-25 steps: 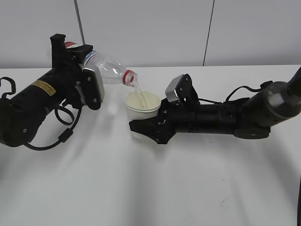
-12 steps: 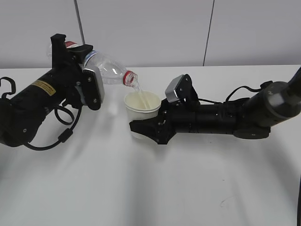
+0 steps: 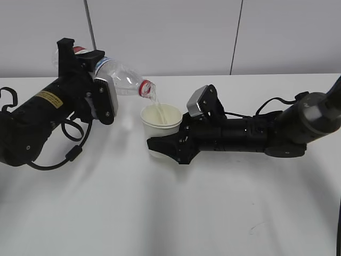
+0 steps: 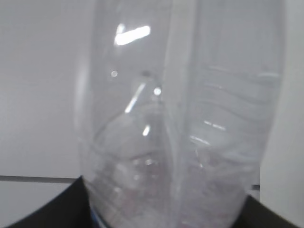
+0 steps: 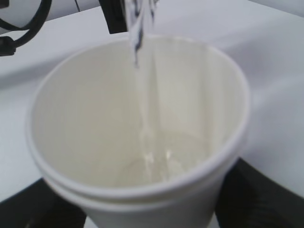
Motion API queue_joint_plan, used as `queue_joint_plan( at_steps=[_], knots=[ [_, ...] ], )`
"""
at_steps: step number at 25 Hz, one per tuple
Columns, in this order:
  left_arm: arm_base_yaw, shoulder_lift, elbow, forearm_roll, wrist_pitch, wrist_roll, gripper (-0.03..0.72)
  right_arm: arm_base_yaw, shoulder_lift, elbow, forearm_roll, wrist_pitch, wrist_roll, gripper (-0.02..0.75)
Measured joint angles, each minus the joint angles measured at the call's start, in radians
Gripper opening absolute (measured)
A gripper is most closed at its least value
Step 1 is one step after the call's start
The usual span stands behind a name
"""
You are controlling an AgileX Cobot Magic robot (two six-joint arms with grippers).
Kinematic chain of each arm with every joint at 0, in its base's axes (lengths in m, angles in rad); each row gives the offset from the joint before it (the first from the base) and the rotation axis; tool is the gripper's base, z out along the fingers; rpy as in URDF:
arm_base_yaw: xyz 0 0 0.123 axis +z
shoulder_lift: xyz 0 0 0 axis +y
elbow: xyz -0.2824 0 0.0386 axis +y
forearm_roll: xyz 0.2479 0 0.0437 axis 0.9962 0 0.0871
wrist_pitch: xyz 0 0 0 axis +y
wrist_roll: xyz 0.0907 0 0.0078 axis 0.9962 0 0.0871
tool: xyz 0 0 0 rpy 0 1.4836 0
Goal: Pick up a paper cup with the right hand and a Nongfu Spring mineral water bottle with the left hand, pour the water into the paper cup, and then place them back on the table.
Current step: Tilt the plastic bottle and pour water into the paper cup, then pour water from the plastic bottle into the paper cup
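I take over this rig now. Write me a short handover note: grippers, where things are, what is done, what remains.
Left gripper: shut on the clear plastic bottle with red neck ring, tilted mouth-down over the cup.
Right gripper: shut on the cream-white paper cup, held upright.
Done: both picked up; a thin stream of water falls into the cup.
Left: finish pouring, right the bottle, set both on the white table.

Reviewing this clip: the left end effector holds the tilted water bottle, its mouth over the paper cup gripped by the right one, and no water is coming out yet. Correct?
Not quite. Water is already coming out: the right wrist view shows a thin stream falling into the paper cup from the bottle. The left end effector does hold it tilted, and the right end effector grips the cup.
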Motion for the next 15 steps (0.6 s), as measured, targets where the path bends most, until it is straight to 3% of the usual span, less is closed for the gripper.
queue_joint_plan(
  at_steps=[15],
  knots=[
    [0.000,0.000,0.000,-0.018,-0.005,0.001,0.355,0.000,0.000,0.000,0.000,0.002,0.000,0.521]
  ],
)
